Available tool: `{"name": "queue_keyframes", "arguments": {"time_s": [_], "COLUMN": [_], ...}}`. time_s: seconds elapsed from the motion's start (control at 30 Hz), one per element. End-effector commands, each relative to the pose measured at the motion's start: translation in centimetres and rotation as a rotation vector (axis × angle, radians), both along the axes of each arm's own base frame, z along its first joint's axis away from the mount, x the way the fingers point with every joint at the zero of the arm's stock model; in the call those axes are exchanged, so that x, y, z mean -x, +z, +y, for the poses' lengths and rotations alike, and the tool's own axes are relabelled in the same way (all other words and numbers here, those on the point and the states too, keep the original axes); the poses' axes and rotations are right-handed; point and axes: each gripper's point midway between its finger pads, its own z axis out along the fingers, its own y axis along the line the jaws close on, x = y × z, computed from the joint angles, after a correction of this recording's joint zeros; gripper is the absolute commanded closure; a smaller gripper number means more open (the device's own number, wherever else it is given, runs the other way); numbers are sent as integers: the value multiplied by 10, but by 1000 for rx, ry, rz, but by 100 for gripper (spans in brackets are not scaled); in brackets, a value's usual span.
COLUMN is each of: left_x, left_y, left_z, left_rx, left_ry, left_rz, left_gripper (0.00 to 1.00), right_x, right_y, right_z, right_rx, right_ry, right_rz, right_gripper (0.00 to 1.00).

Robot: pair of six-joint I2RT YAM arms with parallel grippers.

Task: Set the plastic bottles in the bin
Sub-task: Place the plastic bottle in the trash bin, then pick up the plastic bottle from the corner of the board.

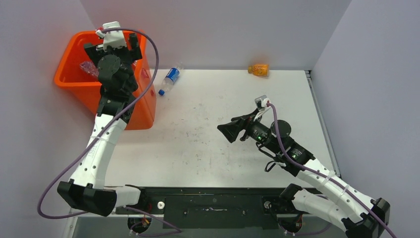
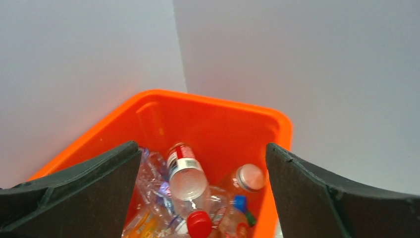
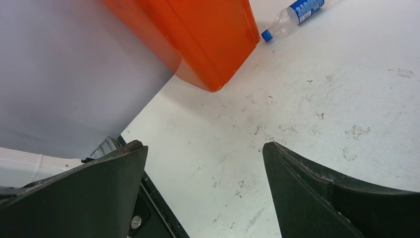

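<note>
1. Tall square bright-orange plastic bin [image 1: 74,83] stands at the far-left corner of the white counter [image 1: 208,153], close to the grey back wall [image 1: 213,29].
2. A heap of small clear plastic bottles [image 2: 185,173] lies inside the bin. One has a red-and-white label, and red, blue and pale caps show among the rest.
3. A clear plastic bottle with blue label and blue cap [image 1: 170,79] lies on its side on the counter just beside the bin's right wall, with its cap toward the near side.
4. An orange-tinted plastic bottle [image 1: 258,70] lies on its side at the counter's far edge by the back wall, well apart from the bin.
5. Left hand [image 2: 201,148] hovers over the bin's mouth, fingers spread wide with nothing between them.
6. Right hand [image 3: 204,146] hangs above the mid-right counter, pointing toward the bin. Its fingers are spread apart and empty, touching no bottle.
</note>
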Motion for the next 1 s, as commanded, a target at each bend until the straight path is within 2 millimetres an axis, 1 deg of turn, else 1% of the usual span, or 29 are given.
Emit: {"name": "queue_keyframes", "arguments": {"time_s": [0.0, 0.07, 0.13, 0.17, 0.2, 0.27, 0.3, 0.37, 0.4, 0.43, 0.47, 0.53, 0.6, 0.63, 0.7, 0.77, 0.83, 0.9, 0.93, 0.97], "left_x": [75, 91, 101, 106, 110, 119, 122, 131, 136, 140, 145, 157, 169, 175, 184, 189, 190, 189, 188, 186], "left_y": [96, 98, 90, 77, 63, 33, 14, -20, -35, -55, -68, -85, -101, -110, -120, -133, -146, -157, -162, -167], "left_z": [-23, -52, -97, -123, -144, -181, -196, -218, -227, -234, -240, -250, -257, -261, -265, -269, -271, -271, -270, -269], "left_rx": [50, 66, 99, 107, 124, 159, 174, 205, 222, 233, 242, 266, 292, 306, 335, 357, 374, 376, 377, 377], "left_ry": [-107, -222, -427, -548, -648, -813, -876, -968, -1007, -1040, -1073, -1138, -1191, -1221, -1263, -1284, -1289, -1279, -1267, -1253], "left_rz": [-249, -244, -221, -181, -144, -76, -28, 52, 86, 125, 148, 169, 178, 186, 169, 167, 173, 180, 188, 197], "left_gripper": [4, 4, 4, 4, 4, 4, 4, 4, 4, 4, 4, 4, 4, 4, 4, 4, 4, 4, 4, 4], "right_x": [-14, -26, -45, -55, -66, -88, -100, -125, -140, -155, -172, -206, -237, -252, -279, -310, -340, -367, -384, -395], "right_y": [1, -6, -16, -23, -36, -49, -54, -64, -71, -76, -80, -94, -103, -105, -115, -125, -136, -147, -145, -161], "right_z": [-2, -8, -14, -16, -15, -17, -22, -34, -48, -59, -74, -105, -138, -160, -188, -203, -213, -214, -213, -213], "right_rx": [-54, -58, -60, -57, -53, -69, -82, -96, -96, -105, -119, -162, -219, -248, -305, -350, -371, -384, -400, -395], "right_ry": [-63, -135, -220, -258, -284, -340, -388, -484, -561, -614, -675, -783, -879, -934, -991, -1002, -1017, -1022, -1020, -1030], "right_rz": [7, 27, 54, 75, 110, 148, 160, 164, 172, 181, 185, 224, 241, 232, 231, 244, 252, 268, 261, 284], "right_gripper": [10, 10, 10, 10, 10, 10, 10, 10, 10, 10, 10, 10, 10, 10, 10, 10, 10, 10, 10, 10]}}
